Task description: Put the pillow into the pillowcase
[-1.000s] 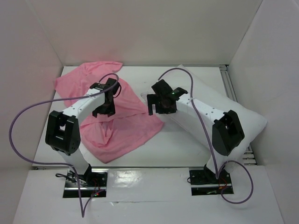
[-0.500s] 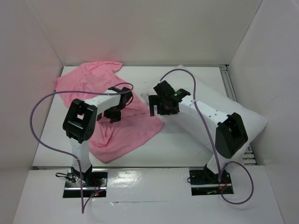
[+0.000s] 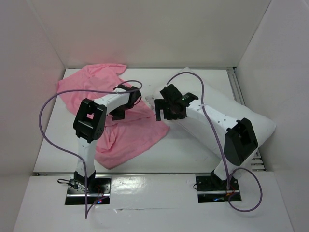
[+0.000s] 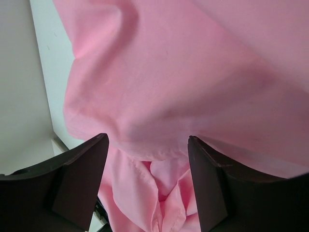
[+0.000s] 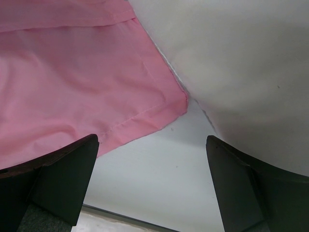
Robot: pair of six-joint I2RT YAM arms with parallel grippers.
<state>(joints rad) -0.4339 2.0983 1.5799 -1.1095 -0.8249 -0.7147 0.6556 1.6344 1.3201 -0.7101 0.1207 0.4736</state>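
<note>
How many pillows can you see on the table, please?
1. The white pillow lies along the right side, partly beneath the right arm; the crumpled pillowcase looks too flat to hide another.

On the table we count one pink pillowcase (image 3: 140, 137) and one white pillow (image 3: 256, 123) to its right. There are two robot arms, the left arm (image 3: 107, 101) above the pillowcase and the right arm (image 3: 208, 118) beside it, plus two purple cables (image 3: 41, 118).
</note>
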